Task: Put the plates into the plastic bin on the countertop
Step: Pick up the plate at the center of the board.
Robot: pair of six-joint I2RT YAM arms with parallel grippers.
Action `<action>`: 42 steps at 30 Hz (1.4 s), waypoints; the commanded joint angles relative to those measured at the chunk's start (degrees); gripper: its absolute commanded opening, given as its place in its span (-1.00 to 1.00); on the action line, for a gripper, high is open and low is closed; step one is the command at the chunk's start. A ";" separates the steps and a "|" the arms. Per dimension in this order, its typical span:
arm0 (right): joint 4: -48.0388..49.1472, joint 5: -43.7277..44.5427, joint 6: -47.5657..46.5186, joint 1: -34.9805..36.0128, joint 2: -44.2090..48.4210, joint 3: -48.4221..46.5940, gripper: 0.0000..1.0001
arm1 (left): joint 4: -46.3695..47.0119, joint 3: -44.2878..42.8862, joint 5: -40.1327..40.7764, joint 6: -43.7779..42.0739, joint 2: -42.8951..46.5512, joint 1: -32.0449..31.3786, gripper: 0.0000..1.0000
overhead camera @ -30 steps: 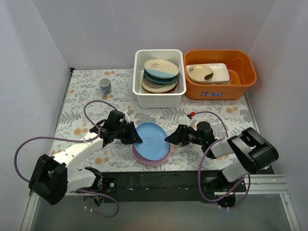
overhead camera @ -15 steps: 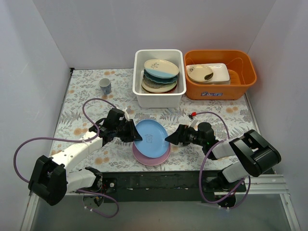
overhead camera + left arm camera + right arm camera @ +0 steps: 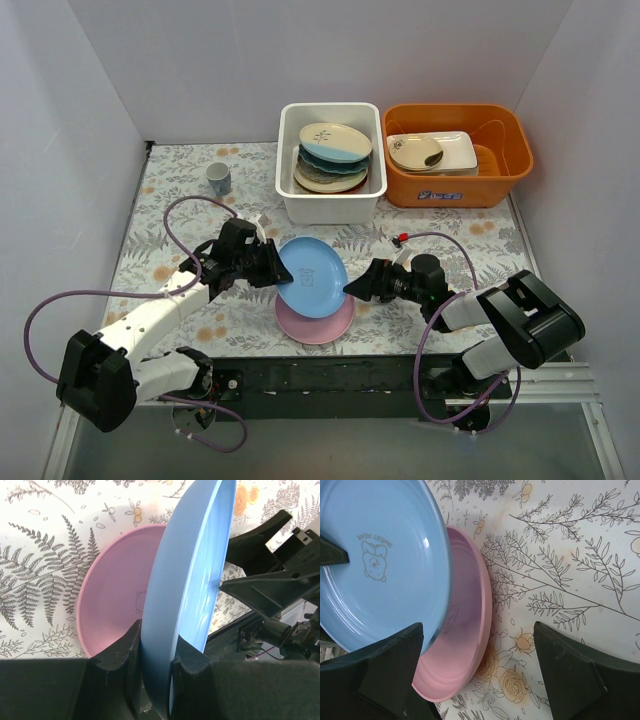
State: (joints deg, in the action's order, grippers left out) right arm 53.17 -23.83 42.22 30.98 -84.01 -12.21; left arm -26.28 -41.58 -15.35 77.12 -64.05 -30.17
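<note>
Plates at the near edge of the bench (image 3: 160, 215): a blue plate (image 3: 313, 277) is clamped at its left rim by the left hand (image 3: 274, 270), which is closed on both faces of the rim, and the plate is held tilted over a pink plate (image 3: 318, 325). The pink plate lies flat on the bench, just in front of the arm bases and partly covered by the blue one. The right hand (image 3: 358, 286) is spread wide and holds nothing; it is set just beside the right rim of the blue plate, and whether a fingertip touches that rim cannot be told. A small printed figure is seen on the upper face of the blue plate in the right wrist view. At the far middle of the bench a white bin (image 3: 331, 206) is seen, and in it a stack of plates (image 3: 333, 160) topped by a cream-and-light-blue one. Just to the right of the bin an orange tub (image 3: 455, 190) is placed, containing a white dish (image 3: 458, 152) and a bowl (image 3: 415, 151). A mug (image 3: 218, 178) is stood left of the bin, apart from it.
</note>
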 commanded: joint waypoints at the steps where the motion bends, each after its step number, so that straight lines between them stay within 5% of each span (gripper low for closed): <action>1: -1.40 1.68 -1.00 0.13 -0.19 -0.45 0.96 | 0.27 -4.64 0.85 -1.89 1.74 -0.24 -1.00; 18: -2.54 1.68 -0.73 -0.22 -1.16 -1.24 0.96 | 1.24 -18.97 -1.52 -5.22 -5.64 -0.32 -1.00; 42: -2.80 2.30 -1.35 -3.21 1.82 1.22 0.96 | -12.03 -34.09 13.41 -13.48 -7.49 -0.24 -1.00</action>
State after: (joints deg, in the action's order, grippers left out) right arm 58.85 -22.70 45.32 29.63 -83.09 -15.07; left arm -41.93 -69.21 -9.06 64.29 -73.69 -31.51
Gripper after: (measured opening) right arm 0.982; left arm 0.185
